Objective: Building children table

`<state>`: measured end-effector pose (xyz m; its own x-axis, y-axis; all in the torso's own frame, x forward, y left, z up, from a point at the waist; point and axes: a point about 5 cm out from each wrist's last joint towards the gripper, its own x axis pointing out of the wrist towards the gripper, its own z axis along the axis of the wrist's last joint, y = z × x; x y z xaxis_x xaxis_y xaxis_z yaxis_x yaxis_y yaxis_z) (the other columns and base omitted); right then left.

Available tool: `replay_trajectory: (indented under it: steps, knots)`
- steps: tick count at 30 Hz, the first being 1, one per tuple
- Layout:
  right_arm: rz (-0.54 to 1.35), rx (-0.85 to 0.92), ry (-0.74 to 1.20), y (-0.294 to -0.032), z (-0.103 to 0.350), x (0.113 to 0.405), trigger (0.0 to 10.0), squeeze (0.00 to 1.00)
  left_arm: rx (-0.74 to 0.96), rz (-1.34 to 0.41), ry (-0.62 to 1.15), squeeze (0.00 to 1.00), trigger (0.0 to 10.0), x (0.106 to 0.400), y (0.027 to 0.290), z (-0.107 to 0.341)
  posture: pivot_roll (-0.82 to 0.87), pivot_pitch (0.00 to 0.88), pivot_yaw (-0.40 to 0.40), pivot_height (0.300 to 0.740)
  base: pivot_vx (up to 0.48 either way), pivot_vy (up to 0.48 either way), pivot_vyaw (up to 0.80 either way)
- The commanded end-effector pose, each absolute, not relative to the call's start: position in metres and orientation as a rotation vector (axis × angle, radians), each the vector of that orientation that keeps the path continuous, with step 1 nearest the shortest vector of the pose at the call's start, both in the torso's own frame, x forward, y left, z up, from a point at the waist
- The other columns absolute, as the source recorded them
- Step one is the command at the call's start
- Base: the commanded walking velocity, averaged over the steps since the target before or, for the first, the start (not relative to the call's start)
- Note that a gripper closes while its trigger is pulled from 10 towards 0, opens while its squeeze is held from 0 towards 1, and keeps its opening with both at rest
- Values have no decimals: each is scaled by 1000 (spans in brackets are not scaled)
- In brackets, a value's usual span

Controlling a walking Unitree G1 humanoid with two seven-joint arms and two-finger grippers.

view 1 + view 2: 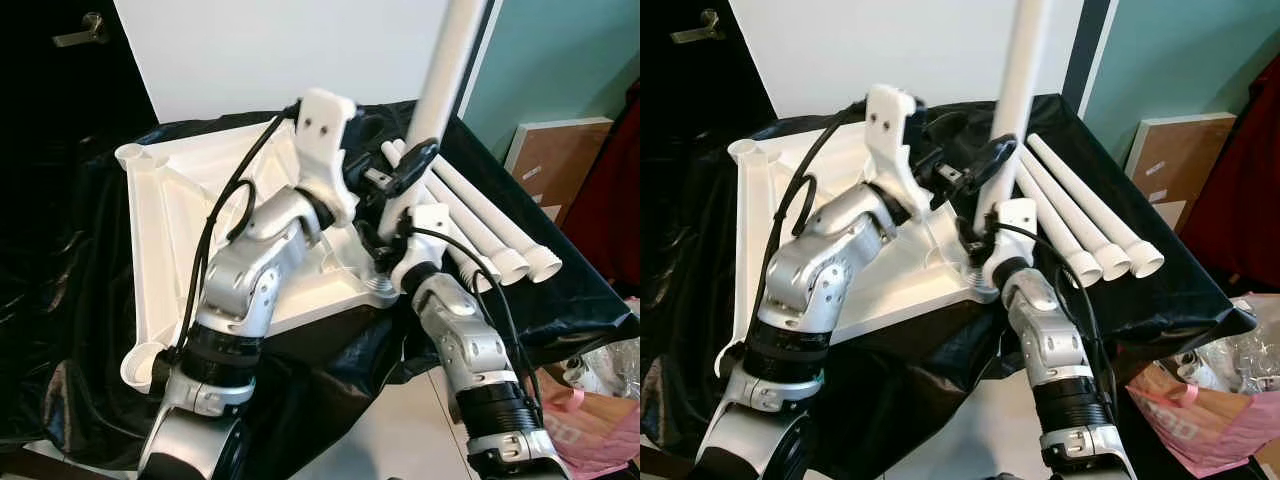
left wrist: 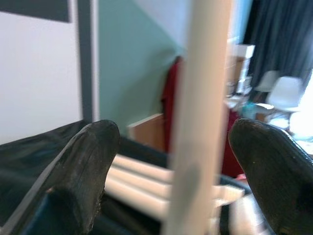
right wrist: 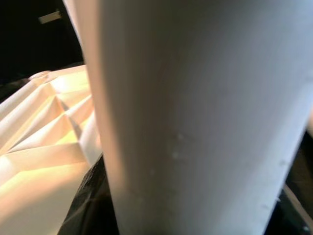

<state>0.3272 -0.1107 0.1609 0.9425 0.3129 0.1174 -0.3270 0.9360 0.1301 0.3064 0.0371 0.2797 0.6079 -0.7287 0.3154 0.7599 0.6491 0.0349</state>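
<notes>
1. Nearest us are our two silver arms, rising from the near edge; both reach to the near right corner of the upturned white tabletop [image 1: 150, 230], which lies underside up on a black sheet [image 1: 60, 330].
2. An upright white leg [image 1: 445, 80] stands at that corner, its long axis close to vertical with a slight lean to the right at the top. Its lower end meets the corner socket area [image 1: 375, 285]; we cannot tell whether it is fully seated, as the arms hide the joint.
3. Our right gripper [image 1: 385, 240] is low on the leg, just above the socket. The right wrist view has the leg pressed right against the camera with a black finger [image 3: 88, 196] beside it, so we judge it closed on the leg.
4. Our left gripper [image 2: 173, 161] sits higher on the same leg. Its fingers [image 2: 83, 161] stand apart on either side of the leg with visible gaps: open around it, not clamped.
5. Three spare legs [image 1: 1090, 220] lie side by side on the sheet, right of the upright one, their flared ends toward us.
6. Judgement: the coming move turns on the leg axis lining up with the socket. The right gripper is nearer the joint; the left can steady the lean.
</notes>
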Motion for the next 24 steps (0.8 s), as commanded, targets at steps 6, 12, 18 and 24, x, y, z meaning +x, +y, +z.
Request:
replay_trajectory:
  steps: [6, 12, 18, 24]
  knots:
    - [287, 170, -101, -122, 148, 329, 10000, 0, -43, -786, -274, 0, 10000, 304, 52, 250, -21, 23, -6, 740, 0, 0, 0]
    - [295, 168, -81, -122, 139, 331, 10000, 0, -12, -798, -208, 0, 10000, 298, 55, 227, -17, 20, -6, 740, 0, 0, 0]
    - [333, 160, -83, -117, 133, 333, 10000, 0, 23, -839, -158, 0, 10000, 288, 52, 207, -11, 16, -5, 740, 0, 0, 0]
    - [369, 83, -123, -115, 128, 331, 10000, 0, 6, -911, -106, 0, 10000, 279, 50, 196, -6, 20, -3, 740, 0, 0, 0]
